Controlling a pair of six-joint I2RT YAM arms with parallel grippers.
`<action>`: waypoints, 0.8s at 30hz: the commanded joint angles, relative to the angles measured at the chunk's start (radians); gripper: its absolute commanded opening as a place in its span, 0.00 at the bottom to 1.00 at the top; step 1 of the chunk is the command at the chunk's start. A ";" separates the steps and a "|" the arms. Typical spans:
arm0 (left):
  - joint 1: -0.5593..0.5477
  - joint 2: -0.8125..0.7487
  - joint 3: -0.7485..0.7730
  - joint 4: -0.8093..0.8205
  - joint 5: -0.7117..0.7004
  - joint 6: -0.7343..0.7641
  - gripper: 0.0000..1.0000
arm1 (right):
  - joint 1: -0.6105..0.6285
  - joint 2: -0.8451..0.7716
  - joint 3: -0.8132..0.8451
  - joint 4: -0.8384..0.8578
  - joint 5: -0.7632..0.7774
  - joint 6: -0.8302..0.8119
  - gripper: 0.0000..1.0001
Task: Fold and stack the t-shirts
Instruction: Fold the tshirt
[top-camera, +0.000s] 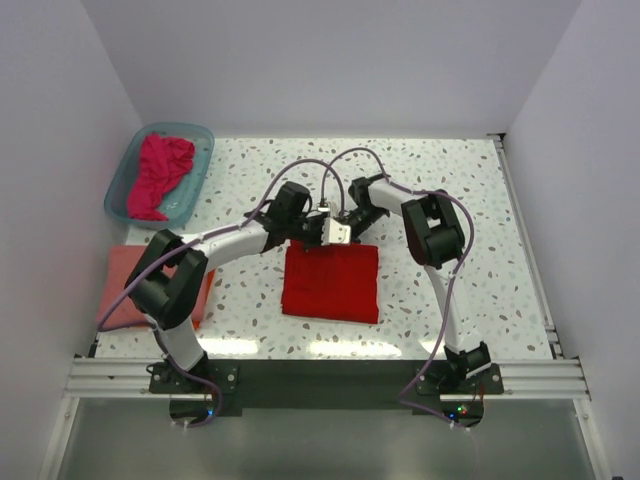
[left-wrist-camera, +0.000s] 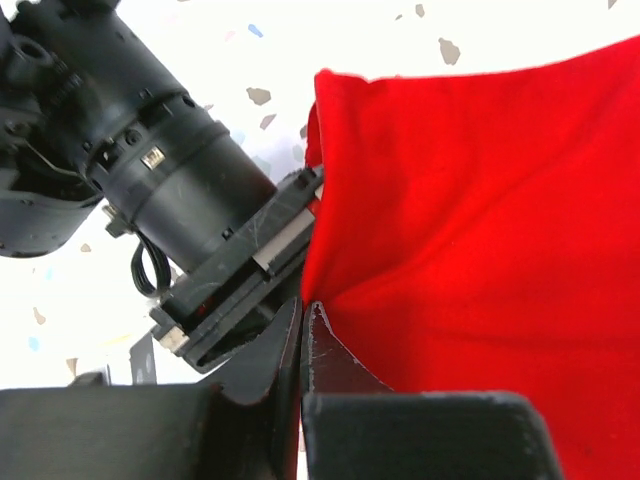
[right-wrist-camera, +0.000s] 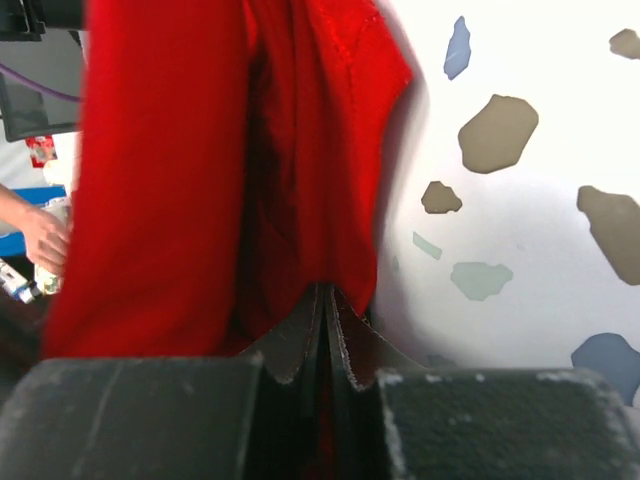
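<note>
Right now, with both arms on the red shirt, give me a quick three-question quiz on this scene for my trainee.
1. True or false: both arms' jaws are shut on the far edge of the red t-shirt.
2. What lies in the teal tub? A) a magenta-pink t-shirt B) a folded orange towel C) a spare cable
3. On which side of the table does the folded salmon-pink t-shirt lie?
Key: 1 true; 2 A; 3 the left side, by the near edge.
</note>
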 joint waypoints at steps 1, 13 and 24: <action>0.013 -0.049 -0.035 0.145 -0.027 0.008 0.12 | -0.005 -0.024 0.028 -0.004 0.100 -0.047 0.09; 0.025 -0.327 -0.104 -0.008 0.029 -0.085 0.43 | -0.005 -0.107 0.284 -0.127 0.368 -0.123 0.33; 0.248 -0.146 0.107 -0.374 0.217 -0.217 0.50 | -0.148 -0.210 0.335 -0.214 0.527 -0.224 0.57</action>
